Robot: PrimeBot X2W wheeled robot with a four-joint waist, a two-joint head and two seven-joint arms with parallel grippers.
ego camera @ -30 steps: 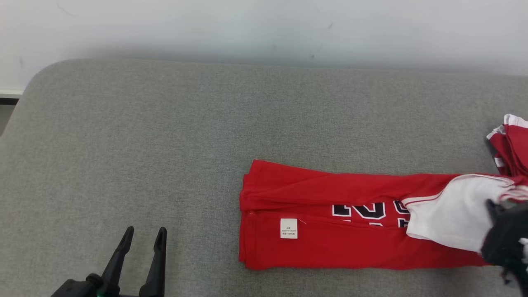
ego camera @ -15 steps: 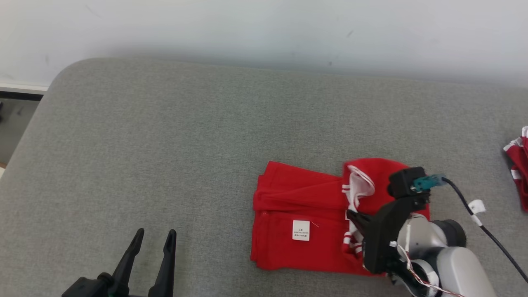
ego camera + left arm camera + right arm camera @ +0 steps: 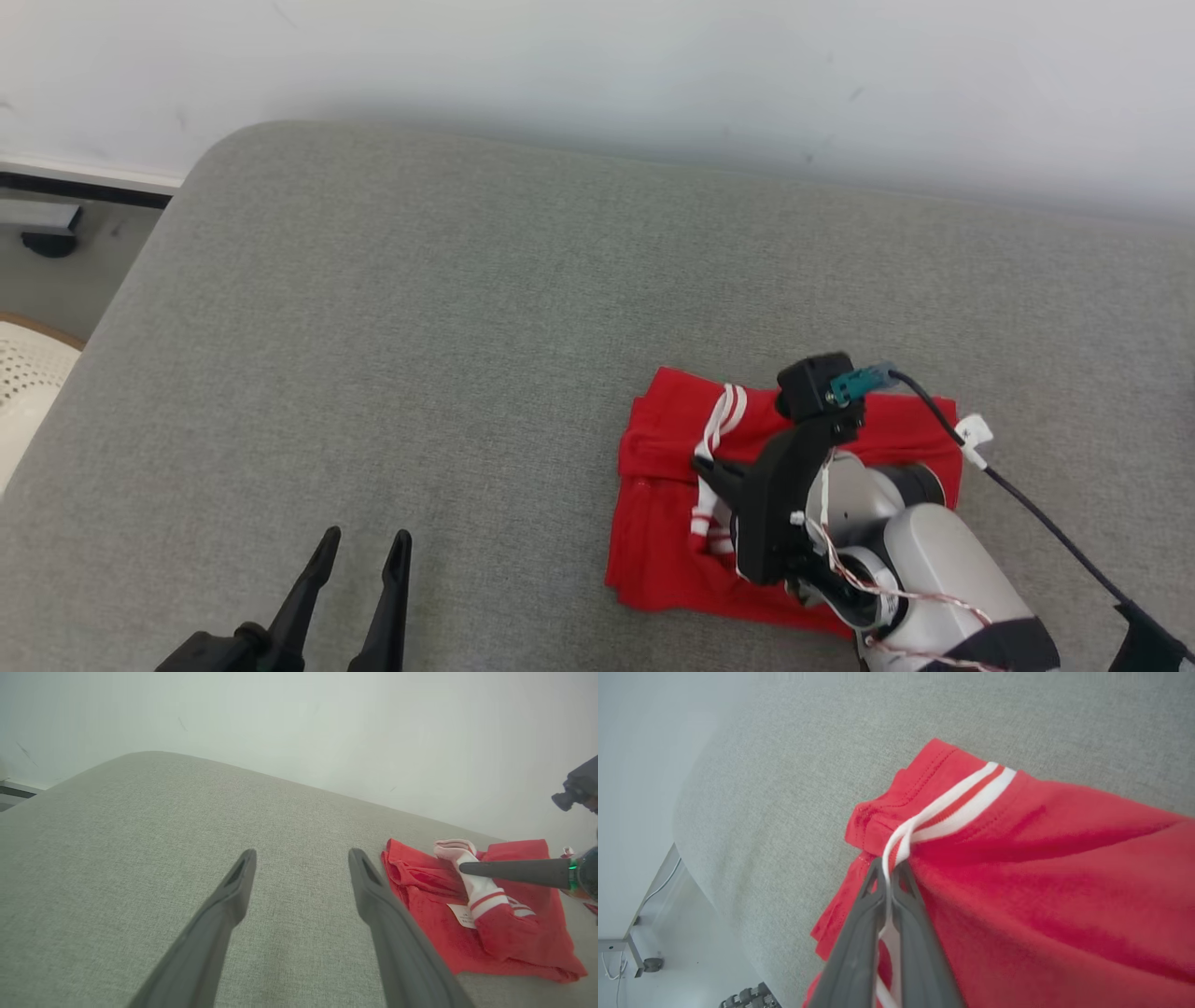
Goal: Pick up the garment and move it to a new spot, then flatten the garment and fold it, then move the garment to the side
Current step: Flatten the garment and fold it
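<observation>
The red garment [image 3: 658, 541] with white-striped trim lies folded on the grey padded surface [image 3: 448, 317], right of centre. My right gripper [image 3: 702, 463] is shut on the garment's white-striped edge [image 3: 952, 807], holding that end over the lower layers; the pinch is plain in the right wrist view [image 3: 889, 870]. From the left wrist view the garment [image 3: 495, 947] sits at the right, with the right gripper [image 3: 465, 868] reaching in over it. My left gripper [image 3: 361, 551] stands open near the front edge, well left of the garment, with nothing between its fingers [image 3: 243, 872].
A white wall backs the grey surface, whose rounded corner and left edge drop to the floor [image 3: 56, 280]. A pale perforated object [image 3: 23, 373] sits at the far left. A black cable [image 3: 1027, 504] trails from the right wrist.
My right gripper has carried the garment's striped end leftward over the rest, doubling it into a shorter bundle. The head camera has also shifted. The left gripper stays open.
</observation>
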